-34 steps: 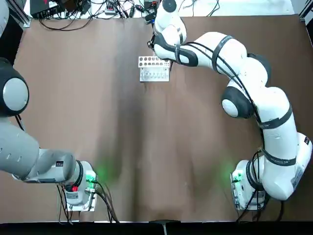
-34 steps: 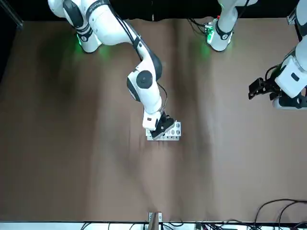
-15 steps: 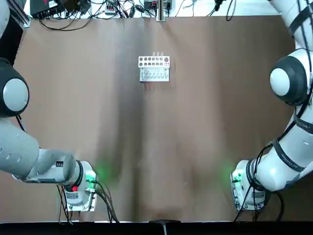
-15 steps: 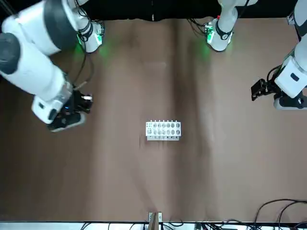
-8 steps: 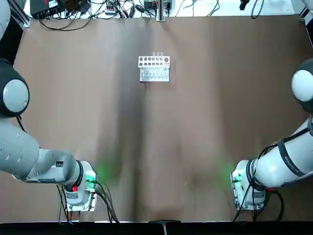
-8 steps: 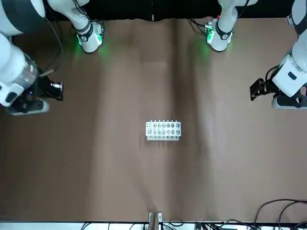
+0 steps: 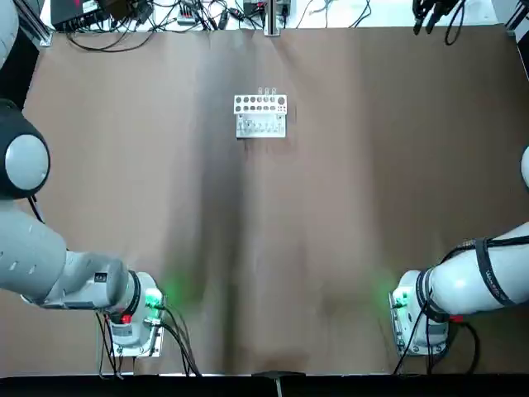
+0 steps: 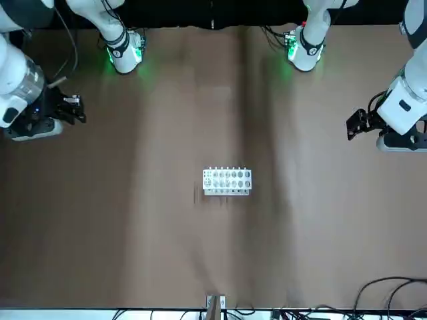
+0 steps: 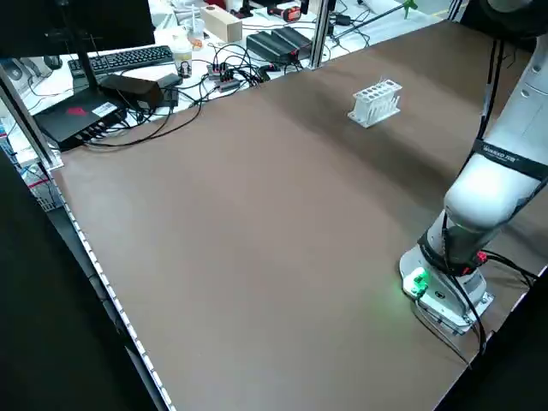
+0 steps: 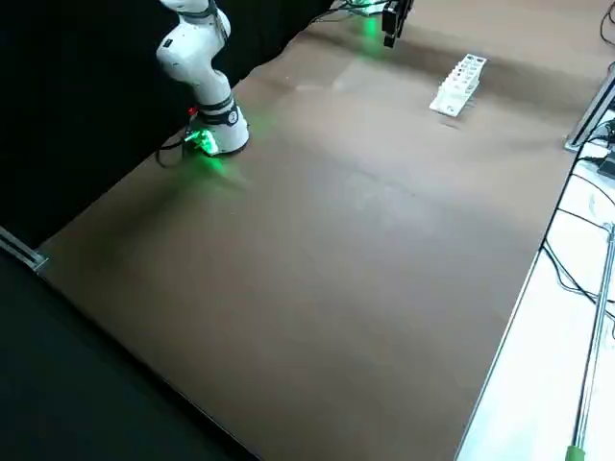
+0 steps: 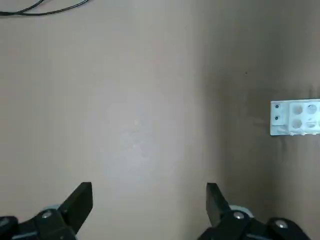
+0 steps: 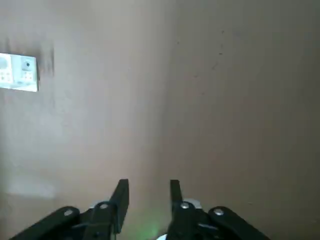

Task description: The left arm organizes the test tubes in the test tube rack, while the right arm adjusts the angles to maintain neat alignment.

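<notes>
The white test tube rack (image 7: 260, 114) stands alone at the far middle of the table, also in the front view (image 8: 227, 181). Thin clear test tubes (image 7: 266, 91) barely show at its far row. My right gripper (image 8: 73, 110) hangs by the table's right edge, far from the rack. Its wrist view shows the right gripper (image 12: 148, 192) open a little over bare table, with the rack (image 12: 18, 72) far off. My left gripper (image 8: 357, 125) hovers at the table's left side. In its own wrist view the left gripper (image 11: 147, 195) is wide open and holds nothing, the rack (image 11: 296, 117) off to one side.
Brown table (image 7: 331, 215) surrounds the rack. Both arm bases glow green at the near edge, left (image 7: 136, 310) and right (image 7: 417, 310). Cables, a keyboard and boxes (image 9: 171, 68) crowd the bench beyond the far edge.
My right arm has left the rack and swung out to the table's right edge. The rack has stayed where it was. The left gripper has barely moved.
</notes>
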